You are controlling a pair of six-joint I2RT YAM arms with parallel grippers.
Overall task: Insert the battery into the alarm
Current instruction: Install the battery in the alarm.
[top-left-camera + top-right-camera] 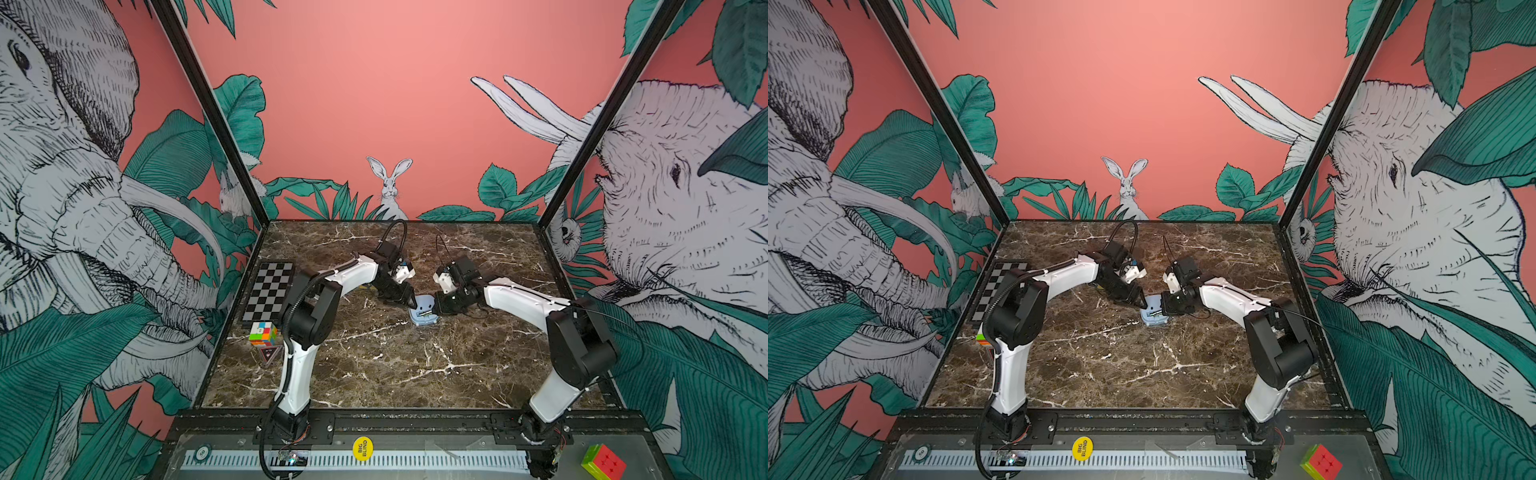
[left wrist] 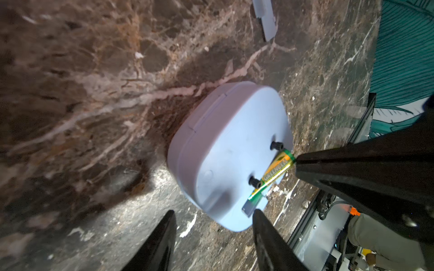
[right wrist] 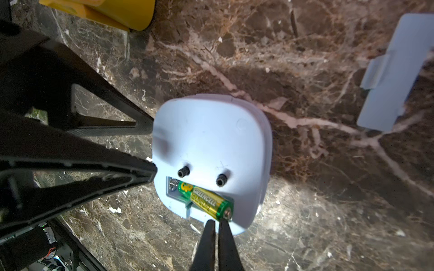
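- Battery point(image 3: 206, 199): green-and-gold cell lying in the open back bay of the alarm point(image 3: 211, 140), far end by the spring point(image 3: 173, 184). Label legible in the wrist views only.
- Right pincer point(image 3: 217, 223): clenched, grasping nothing, tips against the battery's near end.
- Left pincer point(image 2: 215, 212): released, jaws parted at the alarm's edge.
- Bay cover point(image 3: 394, 77): flat on the worktop point(image 3: 305, 211), apart from the alarm.
- In a top view, the alarm point(image 1: 419, 305) lies back-up between both pincers. Its bay contents are too small to read.

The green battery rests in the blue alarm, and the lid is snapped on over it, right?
No: the lid is off, lying on the table apart from the blue alarm; the right wrist view shows it. The green battery does rest there.
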